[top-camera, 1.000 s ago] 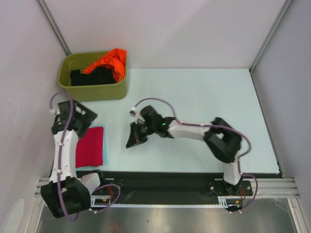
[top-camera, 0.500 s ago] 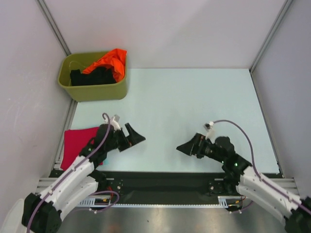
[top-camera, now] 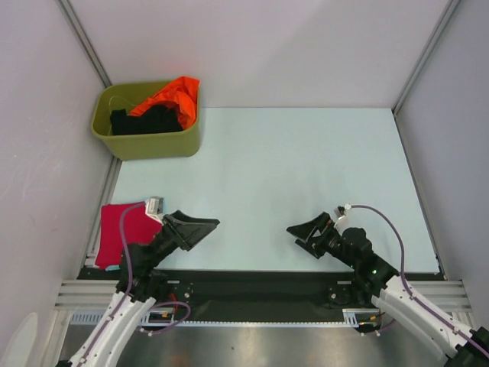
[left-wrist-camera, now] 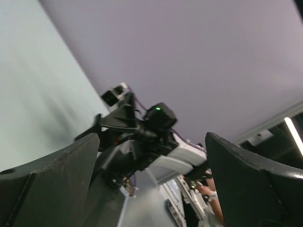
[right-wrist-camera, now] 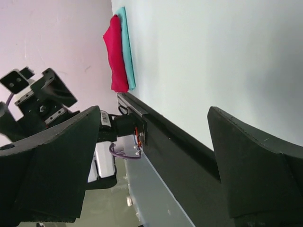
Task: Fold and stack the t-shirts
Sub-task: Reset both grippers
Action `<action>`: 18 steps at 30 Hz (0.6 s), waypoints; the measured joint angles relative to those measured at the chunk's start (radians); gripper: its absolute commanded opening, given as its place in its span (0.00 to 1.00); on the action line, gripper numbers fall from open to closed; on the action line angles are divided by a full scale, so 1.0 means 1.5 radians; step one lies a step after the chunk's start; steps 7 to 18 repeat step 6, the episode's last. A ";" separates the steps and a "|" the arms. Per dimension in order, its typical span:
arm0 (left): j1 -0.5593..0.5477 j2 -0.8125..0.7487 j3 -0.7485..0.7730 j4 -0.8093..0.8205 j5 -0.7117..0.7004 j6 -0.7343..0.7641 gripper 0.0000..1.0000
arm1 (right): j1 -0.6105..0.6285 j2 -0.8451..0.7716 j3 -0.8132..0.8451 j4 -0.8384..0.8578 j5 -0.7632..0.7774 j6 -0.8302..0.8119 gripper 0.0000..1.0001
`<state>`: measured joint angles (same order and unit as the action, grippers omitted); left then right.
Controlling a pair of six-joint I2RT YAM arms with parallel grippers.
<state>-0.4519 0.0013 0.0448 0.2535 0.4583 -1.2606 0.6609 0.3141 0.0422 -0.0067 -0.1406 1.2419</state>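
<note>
Currently the crimson-red t-shirt (top-camera: 122, 229) lies folded on the pale teal t-shirt (right-wrist-camera: 127, 52) at the near-left corner of the table (top-camera: 306, 153), close to its edge. The orange t-shirt (top-camera: 172, 95) and black t-shirt (top-camera: 141, 121) sit bunched in the olive-green tub (top-camera: 149, 144), touching each other at far left. The left gripper (top-camera: 200, 229) and right gripper (top-camera: 303, 232) hover near the front edge, jaws spread wide, nothing held.

Hazards:
- The left arm passes just beside the stack, so a sweep toward the tub could drag it or push it off.
- A grab into the tub may lift both tangled garments together.
</note>
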 measured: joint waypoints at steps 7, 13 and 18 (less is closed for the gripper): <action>-0.001 0.001 0.000 0.129 0.050 -0.063 1.00 | 0.018 0.010 -0.001 0.039 -0.003 0.012 1.00; -0.001 0.001 0.000 0.129 0.050 -0.063 1.00 | 0.018 0.010 -0.001 0.039 -0.003 0.012 1.00; -0.001 0.001 0.000 0.129 0.050 -0.063 1.00 | 0.018 0.010 -0.001 0.039 -0.003 0.012 1.00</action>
